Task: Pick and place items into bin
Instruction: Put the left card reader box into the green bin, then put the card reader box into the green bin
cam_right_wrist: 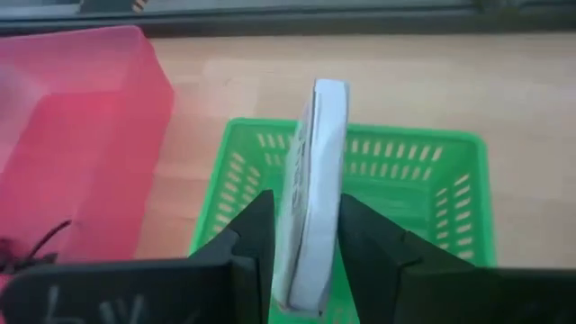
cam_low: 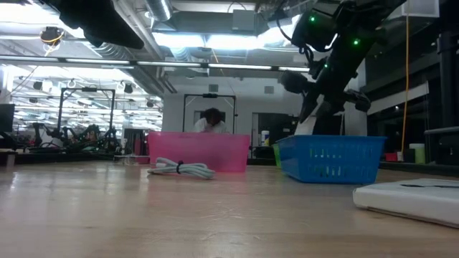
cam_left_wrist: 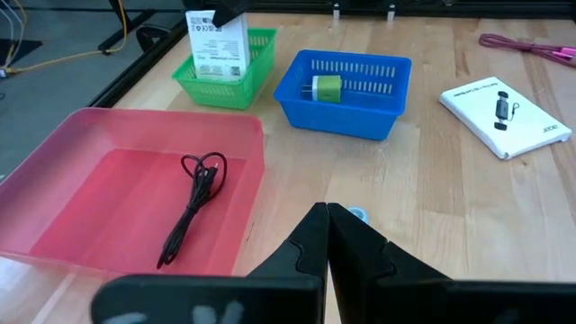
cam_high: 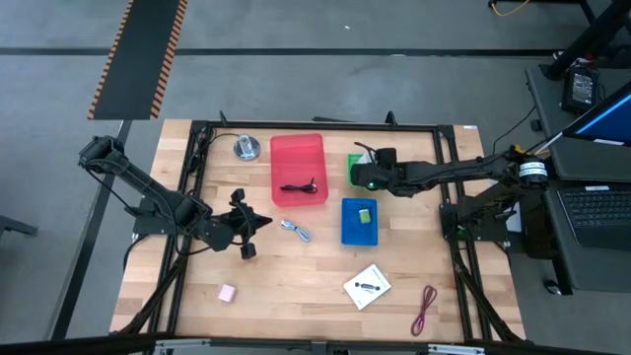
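The right pincer (cam_right_wrist: 306, 243) hangs over the green bin (cam_right_wrist: 432, 180), its two dark fingers (cam_right_wrist: 247, 238) standing on either side of a white card (cam_right_wrist: 315, 189) held edge-up. The fingers sit just beside the card's faces; whether they press it or have parted from it, I cannot tell. In the left wrist view the same card (cam_left_wrist: 217, 45) stands upright in the green bin (cam_left_wrist: 256, 67), its printed label showing.

Next to the green bin sits the blue bin (cam_high: 359, 223), with a small green-white piece (cam_high: 365, 215) inside. On the other side lies the red bin (cam_high: 298, 170), holding a black cord (cam_high: 300, 186).

The left pincer (cam_high: 244, 219) waits over the surface (cam_high: 296, 286) on the left, fingers pressed together with nothing between them. Near it lies a silvery-blue piece (cam_high: 295, 230).

Toward the front edge of the surface lie a second white card with a black mark (cam_high: 368, 287), a dark red cord (cam_high: 425, 309) and, well apart to the left, a pink cube (cam_high: 227, 292). A round silver disc (cam_high: 246, 148) rests near the back, beside the red bin.
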You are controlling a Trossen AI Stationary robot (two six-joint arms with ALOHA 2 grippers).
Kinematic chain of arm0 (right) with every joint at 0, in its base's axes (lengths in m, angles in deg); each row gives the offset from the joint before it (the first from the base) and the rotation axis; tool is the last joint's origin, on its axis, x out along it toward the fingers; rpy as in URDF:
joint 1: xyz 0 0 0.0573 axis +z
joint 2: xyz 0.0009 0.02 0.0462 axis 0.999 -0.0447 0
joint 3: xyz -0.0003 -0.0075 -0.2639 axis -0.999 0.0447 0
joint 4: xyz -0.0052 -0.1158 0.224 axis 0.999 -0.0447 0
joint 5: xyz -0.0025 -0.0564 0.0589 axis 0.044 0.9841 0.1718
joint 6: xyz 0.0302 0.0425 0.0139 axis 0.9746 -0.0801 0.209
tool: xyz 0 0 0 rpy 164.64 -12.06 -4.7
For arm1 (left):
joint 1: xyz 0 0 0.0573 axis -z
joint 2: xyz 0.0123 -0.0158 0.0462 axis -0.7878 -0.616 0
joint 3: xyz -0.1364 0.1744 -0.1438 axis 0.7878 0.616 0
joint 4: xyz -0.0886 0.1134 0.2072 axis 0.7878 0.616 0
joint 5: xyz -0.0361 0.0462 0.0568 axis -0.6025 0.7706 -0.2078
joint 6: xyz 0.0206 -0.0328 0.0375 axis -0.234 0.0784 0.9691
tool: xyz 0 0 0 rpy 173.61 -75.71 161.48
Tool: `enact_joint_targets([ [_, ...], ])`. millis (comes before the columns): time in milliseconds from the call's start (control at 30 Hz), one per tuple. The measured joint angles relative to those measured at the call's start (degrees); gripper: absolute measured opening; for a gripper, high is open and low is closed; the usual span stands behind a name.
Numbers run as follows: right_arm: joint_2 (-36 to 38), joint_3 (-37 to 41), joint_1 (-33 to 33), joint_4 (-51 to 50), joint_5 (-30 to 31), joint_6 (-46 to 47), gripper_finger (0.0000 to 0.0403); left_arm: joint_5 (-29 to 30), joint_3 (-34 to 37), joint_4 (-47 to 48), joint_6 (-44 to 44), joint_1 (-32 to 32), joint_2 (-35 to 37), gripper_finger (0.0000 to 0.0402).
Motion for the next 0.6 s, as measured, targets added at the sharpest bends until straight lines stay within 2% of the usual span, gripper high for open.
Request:
enact_joint_targets([
  [600,0.38,0.00,-4.48,-0.84,-0.04,-13.05,0.0099,0.00,0.02,0.42,0.00,0.00,-0.01,0.0004],
])
